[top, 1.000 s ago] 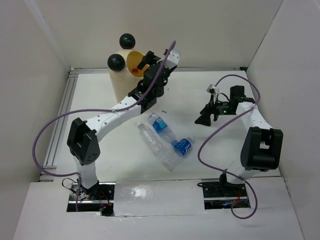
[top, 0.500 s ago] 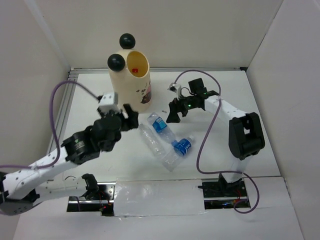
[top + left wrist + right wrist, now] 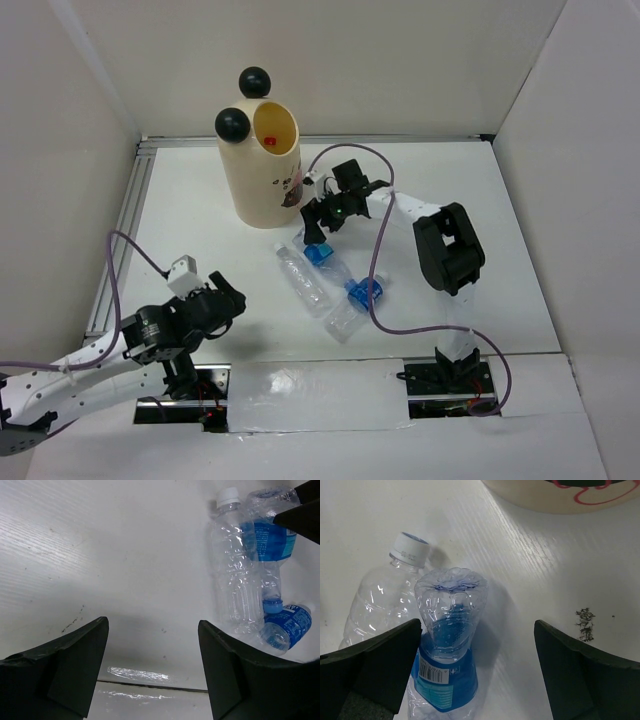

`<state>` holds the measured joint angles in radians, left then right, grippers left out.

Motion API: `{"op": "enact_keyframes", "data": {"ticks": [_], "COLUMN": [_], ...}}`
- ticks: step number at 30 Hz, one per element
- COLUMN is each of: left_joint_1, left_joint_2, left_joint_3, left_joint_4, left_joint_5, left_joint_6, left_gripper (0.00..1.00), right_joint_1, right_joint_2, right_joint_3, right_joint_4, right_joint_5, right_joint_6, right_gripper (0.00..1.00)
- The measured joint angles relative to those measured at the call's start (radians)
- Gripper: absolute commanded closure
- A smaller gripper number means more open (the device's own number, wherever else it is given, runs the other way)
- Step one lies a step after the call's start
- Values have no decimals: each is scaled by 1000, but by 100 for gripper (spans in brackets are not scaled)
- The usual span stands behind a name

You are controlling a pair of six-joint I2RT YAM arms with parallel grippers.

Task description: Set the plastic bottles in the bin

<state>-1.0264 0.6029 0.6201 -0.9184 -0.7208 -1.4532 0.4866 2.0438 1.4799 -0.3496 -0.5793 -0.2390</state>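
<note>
While its fingers stood wide apart and held nothing, the right tool [image 3: 477, 625] hung straight over the base end of a blue-labelled bottle [image 3: 445, 645]. That bottle lay on the worktop [image 3: 530, 580] just beside the bin [image 3: 262, 180]. The step in hand looked like the reach for that bottle. The next move would call for lowering until the fingers straddled its body, closing, then carrying it up over the rim. A clear bottle [image 3: 380, 595] with a white cap [image 3: 410, 549] lay touching it and could be nudged. A third bottle [image 3: 286, 627], also blue-labelled, lay just past those. The left tool [image 3: 152, 630], open and empty, hung low at the worktop's near left. On the blue label a barcode [image 3: 431, 670] and a teal panel of small print showed; no brand could be read. The bin's print [image 3: 290, 185] was illegible.
</note>
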Motion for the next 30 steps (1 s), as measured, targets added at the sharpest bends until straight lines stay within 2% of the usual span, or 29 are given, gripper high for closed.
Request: {"op": "enact_keyframes", "data": {"ticks": [3, 6, 7, 8, 10, 12, 17, 20, 24, 27, 30], "left_joint_1": [0, 0, 0, 0, 0, 0, 32, 76, 150, 211, 276], "left_joint_2": [-14, -11, -8, 0, 35, 100, 256, 306, 338, 359, 383], "left_joint_3": [-5, -14, -22, -32, -49, -58, -56, -55, -54, -54, -54], "left_joint_4": [-1, 29, 47, 71, 118, 169, 287, 374, 489, 564, 635], "left_joint_5": [10, 20, 22, 28, 42, 57, 110, 155, 230, 290, 353], "left_joint_6": [-44, -58, -61, -64, -69, -82, -95, -87, -69, -60, -41], "left_gripper": [15, 13, 13, 9, 7, 2, 1, 1, 1, 1, 1], "right_joint_1": [11, 17, 18, 21, 33, 44, 20, -58, -212, -298, -284], "right_joint_2": [-2, -2, -2, -2, -1, 0, -35, -108, -262, -385, -484], "right_joint_3": [-19, -43, -48, -50, -55, -58, -78, -70, 28, 101, 137], "right_joint_4": [11, 6, 2, -5, -14, -30, -69, -112, -143, -55, 144], "right_joint_5": [-3, -5, -7, -13, -35, -71, -165, -229, -351, -435, -459], "right_joint_6": [3, -5, -10, -18, -43, -56, -101, -134, -167, -153, -103], "right_gripper": [3, 15, 21, 36, 50, 60, 62, 63, 65, 65, 65]}}
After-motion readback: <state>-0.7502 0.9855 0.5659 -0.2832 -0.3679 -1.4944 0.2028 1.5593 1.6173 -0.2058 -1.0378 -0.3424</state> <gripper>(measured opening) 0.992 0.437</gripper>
